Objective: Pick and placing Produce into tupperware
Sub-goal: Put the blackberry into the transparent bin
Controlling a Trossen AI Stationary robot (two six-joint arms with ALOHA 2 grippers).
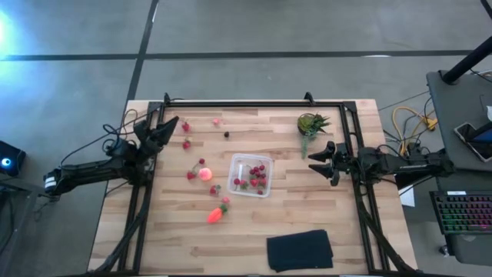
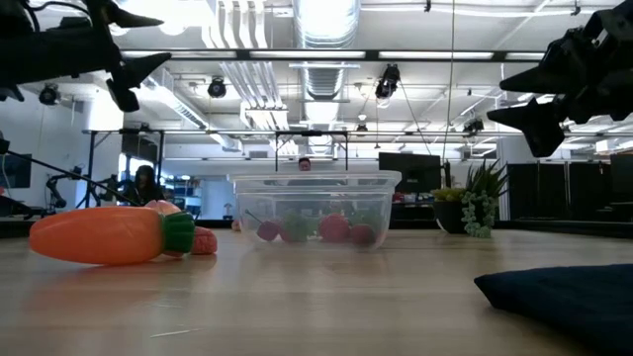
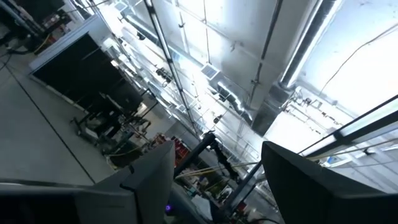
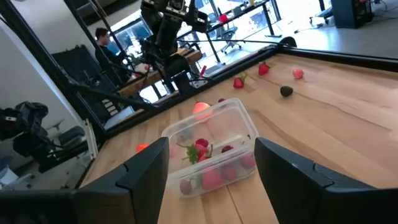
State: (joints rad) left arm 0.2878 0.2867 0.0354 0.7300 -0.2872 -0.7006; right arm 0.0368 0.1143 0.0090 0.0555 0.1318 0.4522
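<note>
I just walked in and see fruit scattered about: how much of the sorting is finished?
Partly done. Several red berries already lie in the clear tupperware. Nothing is in hand: the left gripper and right gripper both hang open and empty, above the table's sides. Left on the wood: the pink-orange round fruit, the carrot, and loose berries such as one near the left arm.

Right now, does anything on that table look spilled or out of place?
Nothing looks damaged, but produce is scattered. Several red berries lie loose on the wood left of the clear tupperware, which already holds some. A pink-orange round fruit and the carrot also sit outside it. Both end effectors hang clear, holding nothing.
</note>
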